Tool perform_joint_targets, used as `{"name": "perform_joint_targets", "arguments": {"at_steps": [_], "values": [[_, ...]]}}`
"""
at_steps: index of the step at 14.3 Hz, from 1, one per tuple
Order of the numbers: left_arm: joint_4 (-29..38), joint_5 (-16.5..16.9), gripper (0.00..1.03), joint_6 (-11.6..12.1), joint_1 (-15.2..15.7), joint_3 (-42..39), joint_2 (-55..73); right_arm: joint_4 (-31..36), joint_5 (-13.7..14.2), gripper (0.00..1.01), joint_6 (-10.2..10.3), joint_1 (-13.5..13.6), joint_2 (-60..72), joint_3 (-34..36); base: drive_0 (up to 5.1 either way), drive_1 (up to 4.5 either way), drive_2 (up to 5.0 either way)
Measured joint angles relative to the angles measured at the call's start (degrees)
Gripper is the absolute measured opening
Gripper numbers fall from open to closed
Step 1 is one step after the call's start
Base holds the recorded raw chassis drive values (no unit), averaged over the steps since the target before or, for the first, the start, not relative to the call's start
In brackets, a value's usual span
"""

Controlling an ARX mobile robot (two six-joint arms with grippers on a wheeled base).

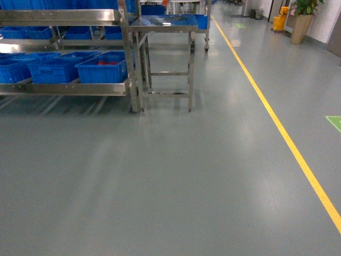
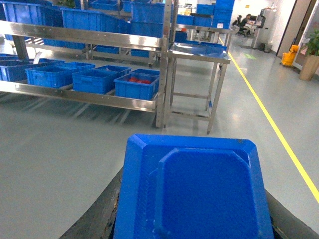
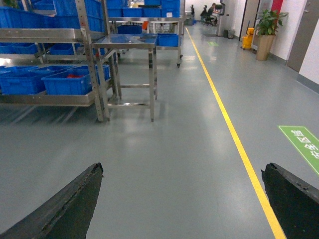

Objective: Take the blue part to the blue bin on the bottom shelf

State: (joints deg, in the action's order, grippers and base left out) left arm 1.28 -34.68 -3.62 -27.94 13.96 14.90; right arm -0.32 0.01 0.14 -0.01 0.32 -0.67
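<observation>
1. Presently, my left gripper point(image 2: 192, 219) has its jaws pinching the blue part point(image 2: 194, 191), which fills the left wrist view at 6 o'clock.
2. My right gripper point(image 3: 182, 209) has jaws spread wide over the grey floor point(image 3: 174, 149).
3. I see the bottom shelf point(image 1: 64, 88) at 10 o'clock in the head view, carrying blue crates; the blue bin point(image 1: 50, 69) sits beside a crate with red contents point(image 1: 104, 69).
4. A steel bench point(image 1: 165, 24) stands just beside the rack.
</observation>
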Motion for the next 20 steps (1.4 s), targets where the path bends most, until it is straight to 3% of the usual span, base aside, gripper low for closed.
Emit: {"name": "perform_joint_targets", "arguments": {"at_steps": [20], "values": [[0.0,0.0,0.43,0.0,0.0,0.0,0.0,0.0,0.0,0.98,0.0,0.0,0.0,0.0,0.0,4.29,-4.3]]}}
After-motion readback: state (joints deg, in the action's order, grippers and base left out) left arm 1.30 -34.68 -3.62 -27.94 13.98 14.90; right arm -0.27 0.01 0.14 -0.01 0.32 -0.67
